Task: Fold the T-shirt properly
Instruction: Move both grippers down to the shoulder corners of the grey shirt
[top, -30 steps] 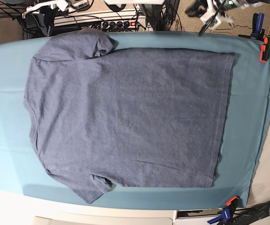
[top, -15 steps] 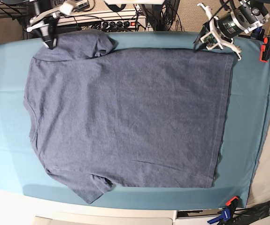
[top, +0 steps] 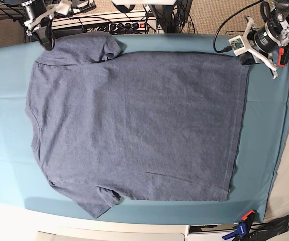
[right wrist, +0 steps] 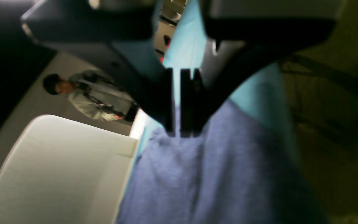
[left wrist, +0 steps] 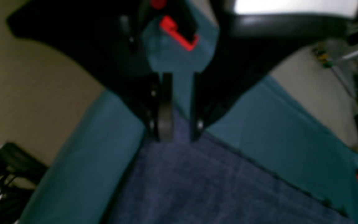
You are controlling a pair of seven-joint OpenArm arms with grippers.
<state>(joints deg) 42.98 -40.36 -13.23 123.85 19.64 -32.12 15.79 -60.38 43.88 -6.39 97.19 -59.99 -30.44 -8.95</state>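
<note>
- T-shirt (top: 134,125) lies flat, plain side up, on teal table cloth (top: 8,100); neck toward base view's left, hem toward right.
- Left gripper (left wrist: 176,130) at hem corner, fingers w/ small gap, nothing between them.
- Right gripper (right wrist: 177,132) at sleeve edge, fingers nearly together; grasp can't tell.
- Red clamp (top: 284,54) beside left arm.

T-shirt (top: 134,125): heathered slate-blue/grey, plain, no print seen. Table cloth (top: 8,100): solid teal. Clamp (top: 285,52) at far edge: orange-red w/ black. Clamp (top: 242,223) at near edge: blue w/ orange tip. Left gripper (top: 246,59) mount: white, black fingers. Right gripper (top: 47,44): black.
</note>
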